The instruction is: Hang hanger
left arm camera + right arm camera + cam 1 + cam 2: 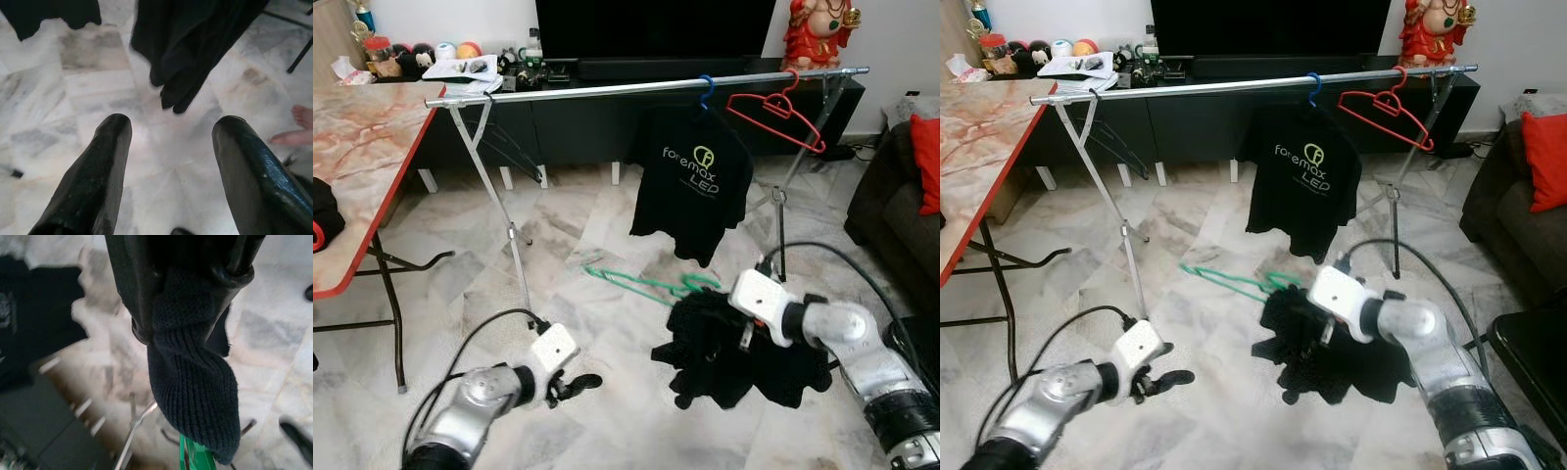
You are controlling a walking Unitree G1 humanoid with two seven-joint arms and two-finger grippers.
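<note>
Left eye view: the right gripper (744, 328) holds up a black knitted garment (744, 362) above the marble floor (597, 225), with a green hanger (641, 284) threaded into it and projecting toward the robot's left. The garment hangs bunched and crumpled below the metal rail (646, 86), not on it. A blue hanger (705, 91) carrying a black printed T-shirt (690, 181) and a bare red hanger (778, 113) hang on the rail. The left gripper (573, 387) is held well above the floor, holding nothing. A red-edged desk (362, 147) stands at the robot's left.

Right eye view: same scene; a dark sofa with a red cushion (1542, 157) stands at the right.

Left wrist view: the two fingers (93, 181) stand apart over bare floor; a person's bare foot (298, 127) shows at the edge.

Right wrist view: the fingers are clamped on the ribbed knit, the green hanger emerging at its lower end
</note>
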